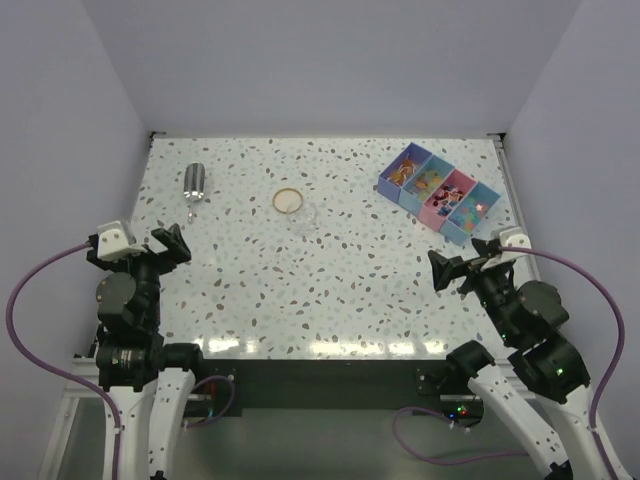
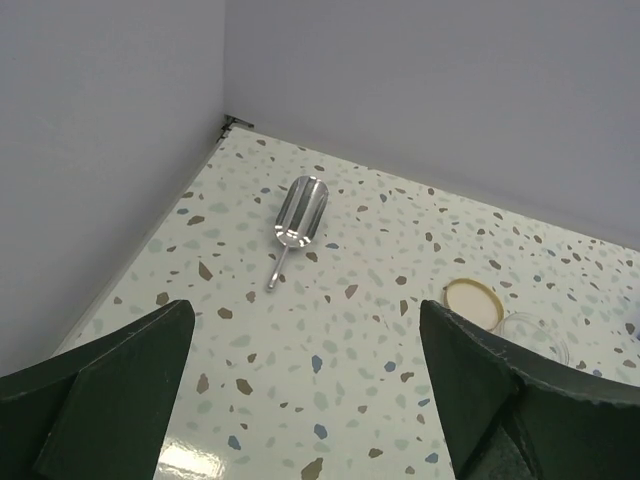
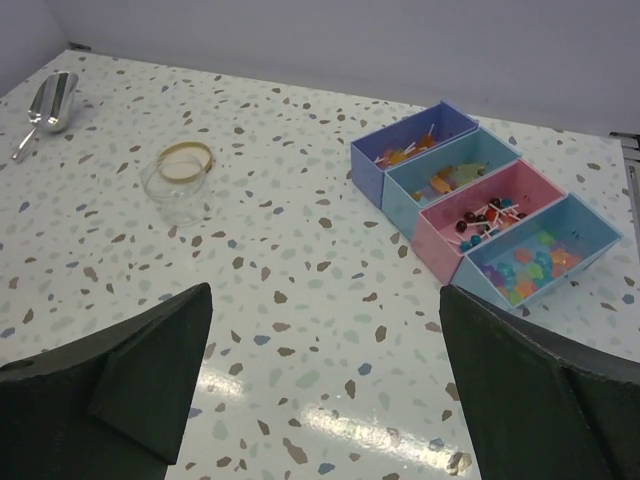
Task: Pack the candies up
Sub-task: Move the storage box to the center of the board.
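The candies lie in a row of small open boxes [image 1: 440, 190] at the back right. In the right wrist view I see orange sweets in the purple box [image 3: 405, 153], amber ones in the pale blue box [image 3: 445, 180], red and dark ones on sticks in the pink box [image 3: 485, 213], and mixed bright ones in the blue box [image 3: 530, 265]. My right gripper [image 1: 447, 270] is open and empty, near the table's front right, short of the boxes. It also shows in the right wrist view [image 3: 325, 295]. My left gripper [image 1: 170, 245] is open and empty at the front left, and also shows in the left wrist view [image 2: 305, 320].
A small clear jar [image 1: 303, 217] stands mid-table with its tan lid [image 1: 287, 200] lying beside it; both also show in the right wrist view, jar [image 3: 175, 190] and lid [image 3: 187, 160]. A metal scoop [image 1: 195, 180] lies at the back left, also in the left wrist view [image 2: 300, 212]. Walls enclose three sides.
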Controlling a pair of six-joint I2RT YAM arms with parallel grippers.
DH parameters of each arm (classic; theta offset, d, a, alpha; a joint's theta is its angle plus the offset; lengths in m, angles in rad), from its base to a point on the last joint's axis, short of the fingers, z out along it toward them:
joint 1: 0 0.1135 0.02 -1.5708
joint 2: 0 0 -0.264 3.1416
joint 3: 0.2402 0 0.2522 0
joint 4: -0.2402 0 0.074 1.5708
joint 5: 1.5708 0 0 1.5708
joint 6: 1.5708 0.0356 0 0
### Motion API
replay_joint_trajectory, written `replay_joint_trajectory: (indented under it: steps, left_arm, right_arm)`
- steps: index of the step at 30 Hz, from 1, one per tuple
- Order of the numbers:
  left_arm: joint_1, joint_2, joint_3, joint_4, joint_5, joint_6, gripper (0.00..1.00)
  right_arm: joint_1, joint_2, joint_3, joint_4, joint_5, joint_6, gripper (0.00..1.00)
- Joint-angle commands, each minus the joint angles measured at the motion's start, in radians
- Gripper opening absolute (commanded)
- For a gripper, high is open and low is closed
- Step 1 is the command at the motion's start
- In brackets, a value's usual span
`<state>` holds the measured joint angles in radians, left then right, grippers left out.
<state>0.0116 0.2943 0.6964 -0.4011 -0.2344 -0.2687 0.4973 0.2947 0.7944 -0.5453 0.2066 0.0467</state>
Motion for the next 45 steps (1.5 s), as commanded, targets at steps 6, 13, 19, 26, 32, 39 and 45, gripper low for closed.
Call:
replay_joint_trajectory:
  steps: [6,13,19,26,32,39,45]
  left_arm:
    - [0.001,0.046,-0.006,-0.019,0.066,0.013,1.0]
    - [0.001,0.092,-0.052,0.033,0.098,0.0,1.0]
    - [-0.059,0.057,-0.124,0.056,0.061,-0.016,1.0]
    - [-0.176,0.028,-0.172,0.073,0.055,-0.037,1.0]
    - [-0.22,0.019,-0.181,0.082,0.049,-0.03,1.0]
    - [-0.249,0.025,-0.179,0.082,0.047,-0.027,1.0]
    - [-0.256,0.025,-0.178,0.079,0.044,-0.029,1.0]
  right_arm:
    - [0.003,0.128,-0.026,0.093,-0.007,0.096,0.99]
    - [0.001,0.4,-0.017,0.202,0.028,0.22,0.99]
    - [-0.006,0.768,0.214,0.139,0.251,0.26,0.99]
    - [-0.241,1.213,0.489,0.024,0.194,0.358,0.99]
    - [-0.347,1.484,0.687,-0.002,0.157,0.416,0.81]
    - [-0.399,1.702,0.847,-0.015,0.163,0.493,0.63]
    - [-0.402,1.749,0.852,-0.005,0.16,0.539,0.41]
